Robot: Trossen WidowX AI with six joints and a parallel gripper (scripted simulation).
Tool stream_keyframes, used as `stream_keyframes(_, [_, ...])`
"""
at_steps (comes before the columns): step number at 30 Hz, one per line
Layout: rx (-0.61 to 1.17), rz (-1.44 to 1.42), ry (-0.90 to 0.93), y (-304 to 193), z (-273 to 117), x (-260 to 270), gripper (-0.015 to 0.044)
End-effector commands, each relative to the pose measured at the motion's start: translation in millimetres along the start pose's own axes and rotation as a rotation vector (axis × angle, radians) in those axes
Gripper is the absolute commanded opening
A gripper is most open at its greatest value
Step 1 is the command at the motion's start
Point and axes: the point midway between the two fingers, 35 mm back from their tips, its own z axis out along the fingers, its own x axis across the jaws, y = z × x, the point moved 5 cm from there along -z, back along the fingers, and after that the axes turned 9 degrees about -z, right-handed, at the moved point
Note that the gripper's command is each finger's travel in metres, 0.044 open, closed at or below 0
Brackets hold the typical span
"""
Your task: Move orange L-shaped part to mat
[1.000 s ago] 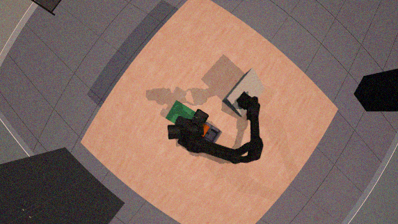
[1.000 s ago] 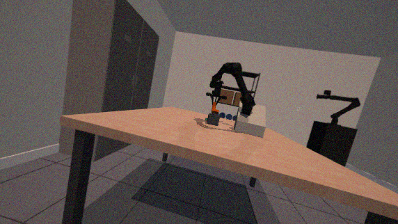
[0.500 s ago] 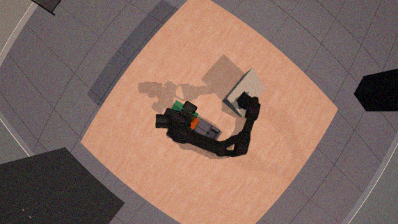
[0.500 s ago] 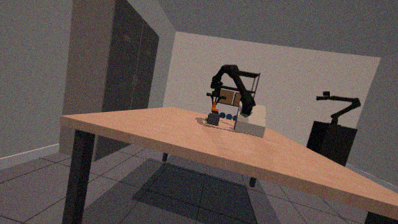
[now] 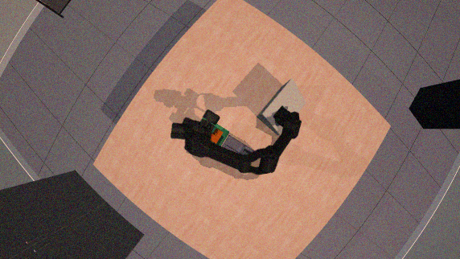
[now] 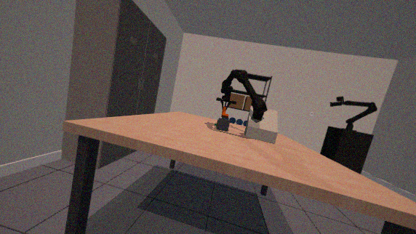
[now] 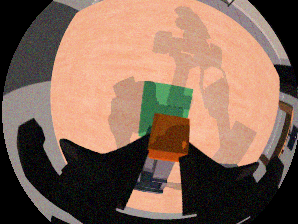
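My gripper is shut on the orange L-shaped part, one fingertip on each side. The part is clear of the tray and held in the air, steeply upright in the exterior view, its lower end sticking out to one side. In the wrist view it covers the near edge of the green mat. The grey tray lies beside the mat, its pocket partly visible. The arm hides part of mat and tray in the top view.
A pale box-shaped block stands by the arm's base, on the wooden table. Blue round things show behind the tray. Another arm on a black stand is in the background.
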Motion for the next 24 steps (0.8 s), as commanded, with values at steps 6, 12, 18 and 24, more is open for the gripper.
stream_keyframes(6, [0.005, -0.003, -0.004, 3, 13, -1, 0.0000])
stream_keyframes(12, [0.005, -0.003, -0.004, 3, 22, -1, 0.0000])
stream_keyframes(18, [0.005, -0.003, -0.004, 3, 32, -1, 0.0000])
stream_keyframes(24, [0.006, -0.003, -0.003, 2, 42, -1, 0.0000])
